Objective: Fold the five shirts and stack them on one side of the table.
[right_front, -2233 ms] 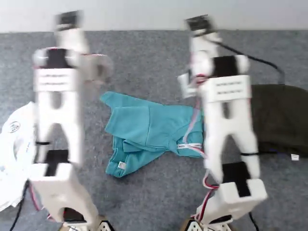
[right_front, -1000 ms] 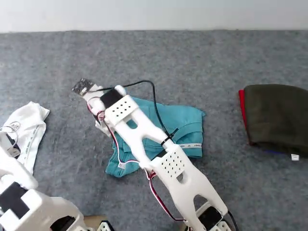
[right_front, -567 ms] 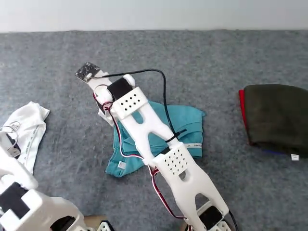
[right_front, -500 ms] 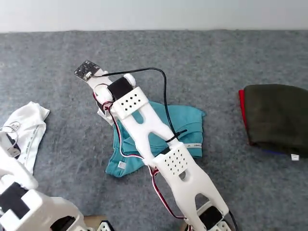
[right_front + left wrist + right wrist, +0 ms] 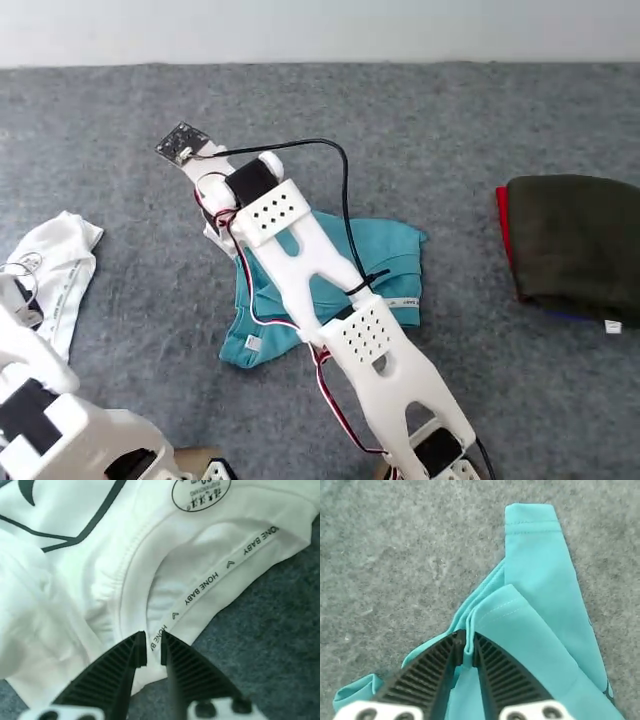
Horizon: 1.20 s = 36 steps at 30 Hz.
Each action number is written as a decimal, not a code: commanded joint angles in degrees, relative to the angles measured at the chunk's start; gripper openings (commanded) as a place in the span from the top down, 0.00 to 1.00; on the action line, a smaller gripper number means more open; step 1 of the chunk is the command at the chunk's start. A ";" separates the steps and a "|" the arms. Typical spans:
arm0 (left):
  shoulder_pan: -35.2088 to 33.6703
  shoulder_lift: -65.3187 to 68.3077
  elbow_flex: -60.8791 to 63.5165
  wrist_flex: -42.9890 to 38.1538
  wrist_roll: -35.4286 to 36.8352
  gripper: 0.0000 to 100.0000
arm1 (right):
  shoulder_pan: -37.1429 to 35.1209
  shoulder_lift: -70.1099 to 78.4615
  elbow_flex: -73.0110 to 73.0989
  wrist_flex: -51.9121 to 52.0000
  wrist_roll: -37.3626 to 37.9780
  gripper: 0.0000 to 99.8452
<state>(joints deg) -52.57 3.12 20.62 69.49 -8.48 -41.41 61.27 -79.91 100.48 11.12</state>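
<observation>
Pinching a fold of the teal shirt [image 5: 385,255] at centre frame, my right pincer [image 5: 468,642] is clamped shut, I judge to fold it over. The left pincer [image 5: 153,642] hovers nearly shut over the white shirt's collar, far left.

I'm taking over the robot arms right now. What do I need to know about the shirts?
Right gripper: shut on a fold of the teal shirt, which lies crumpled in the middle of the table.
Left gripper: empty, nearly shut just over the collar of the white shirt, which lies unfolded at the left edge of the high view.
Done: a folded stack sits at the right side, with the dark green shirt on top and a red edge showing under it. How many shirts lie below can't be counted.
Left to do: fold the teal and white shirts, then add both to that stack.
</observation>
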 commanded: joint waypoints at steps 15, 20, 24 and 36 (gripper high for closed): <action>10.20 -2.99 -1.45 2.11 2.11 0.97 | 12.53 -39.08 8.97 2.42 -5.19 0.99; 17.41 -2.99 -7.43 6.15 3.60 0.97 | 19.65 -49.54 10.99 2.33 -5.10 0.99; 25.76 -2.46 -12.26 6.86 9.05 0.97 | 25.63 -54.64 13.10 2.15 -2.37 0.99; 46.68 0.88 -24.31 -7.91 29.27 0.88 | 36.00 -49.80 32.26 -8.92 -1.67 0.99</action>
<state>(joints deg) -9.85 3.30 1.10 64.04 16.48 -6.33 10.81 -49.41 95.65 8.84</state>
